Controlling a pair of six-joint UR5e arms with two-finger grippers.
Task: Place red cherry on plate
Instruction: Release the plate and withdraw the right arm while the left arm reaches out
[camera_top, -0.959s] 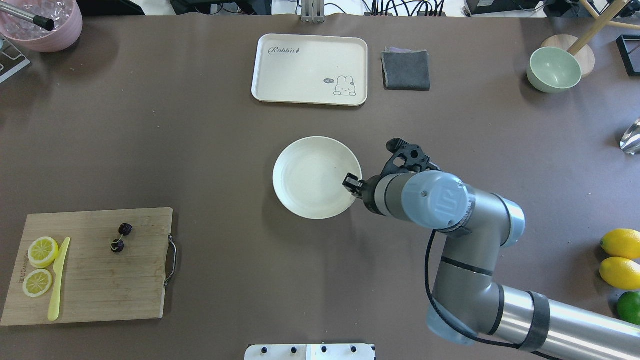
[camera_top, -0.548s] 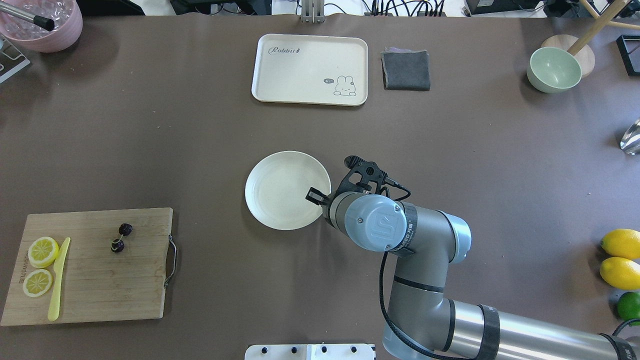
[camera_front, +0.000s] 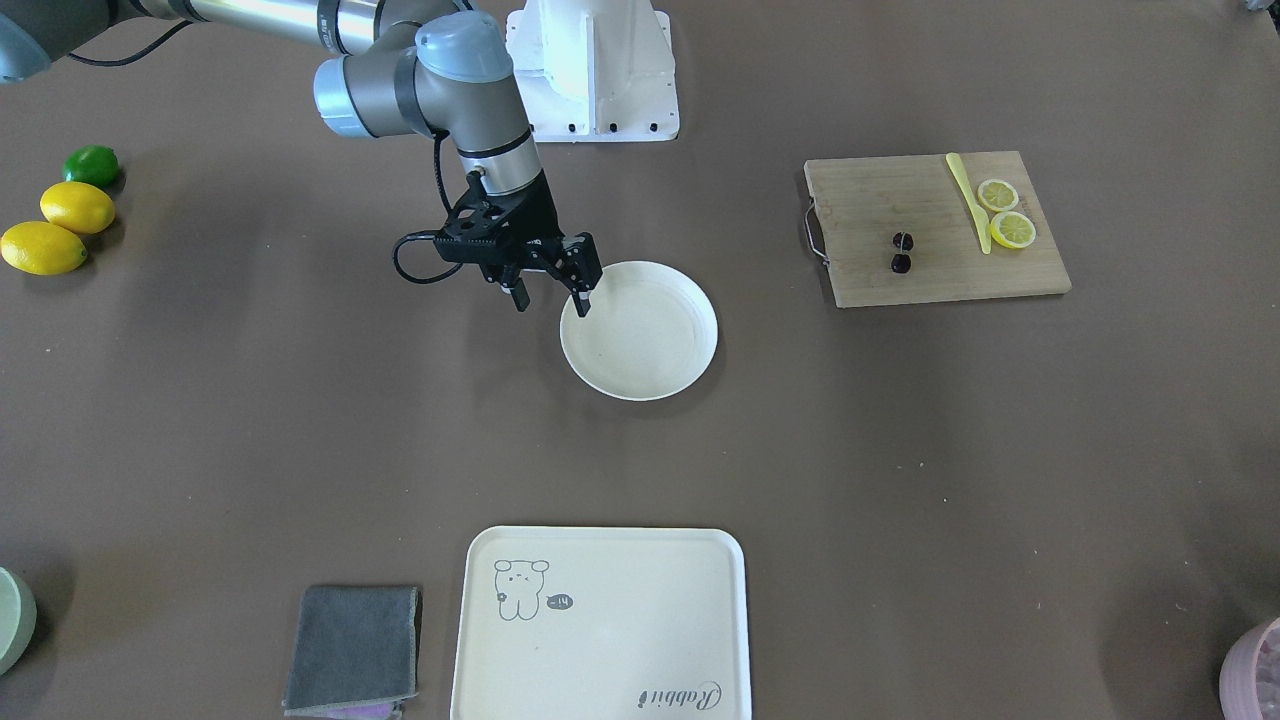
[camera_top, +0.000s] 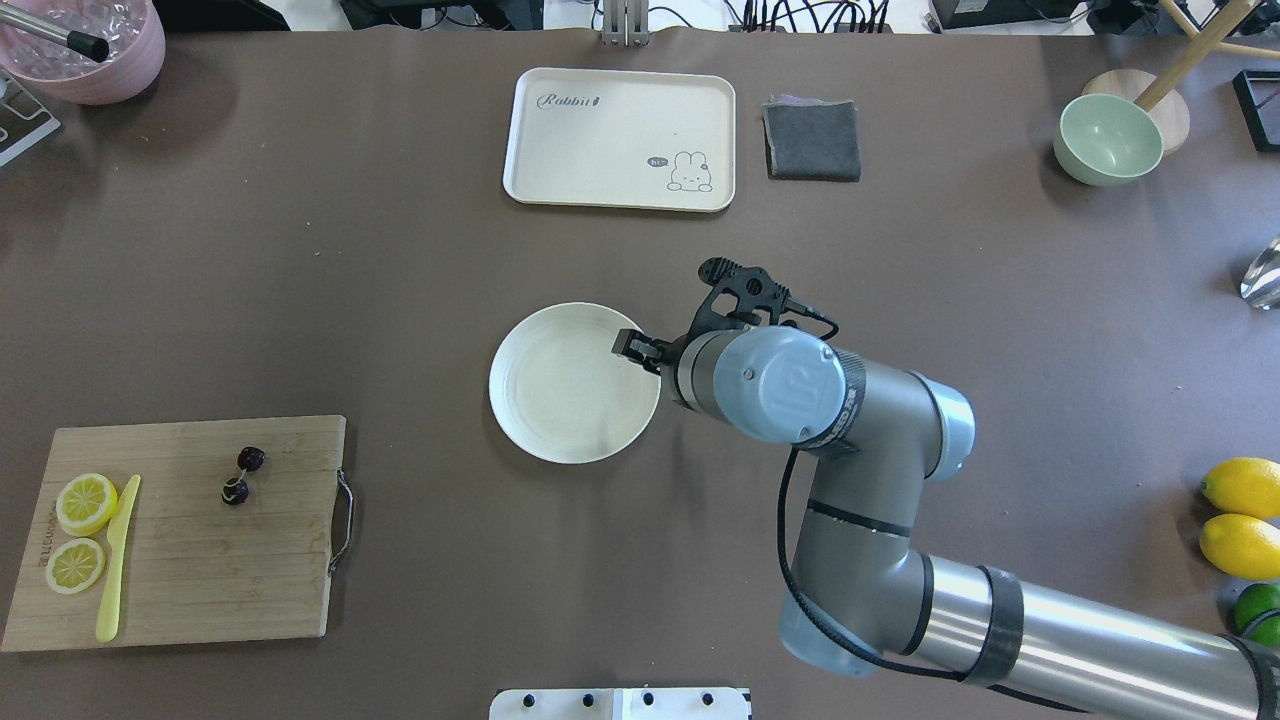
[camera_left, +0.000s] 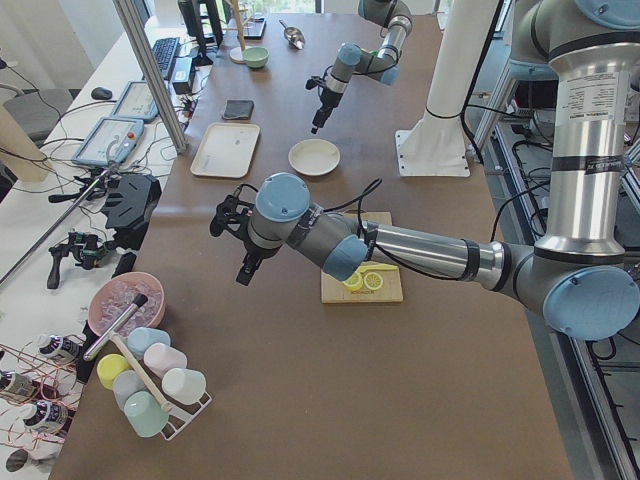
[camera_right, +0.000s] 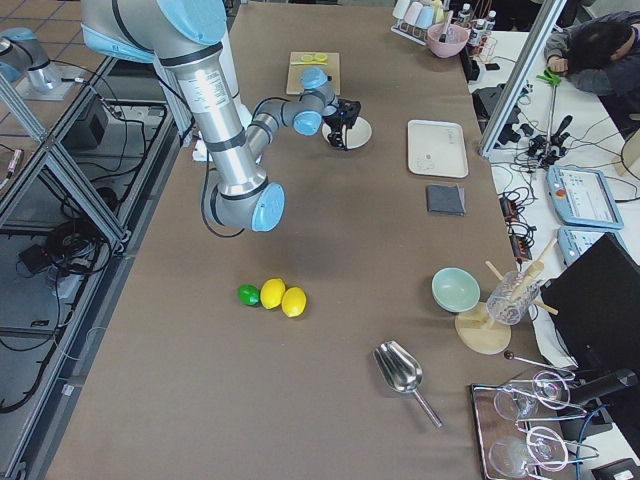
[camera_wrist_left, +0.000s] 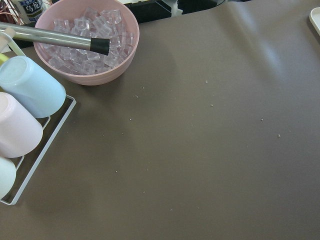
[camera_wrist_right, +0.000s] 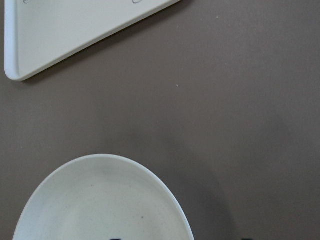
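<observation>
Silver right arm (camera_top: 1060, 625), pale-blue joint caps (camera_top: 785, 385), black right gripper (camera_front: 552, 305).

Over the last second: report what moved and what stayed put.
The right gripper dragged the plate toward the robot's left and slightly nearer the robot, then shifted along its rim. It now stands open astride the rim, so it seems to have let go. The red cherry stayed on the cutting board.

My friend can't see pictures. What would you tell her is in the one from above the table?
The robot's right gripper is at the right edge of an empty cream plate mid-table. The dark red cherry pair lies far off on a wooden cutting board at lower left, with lemon slices and a yellow knife.
</observation>
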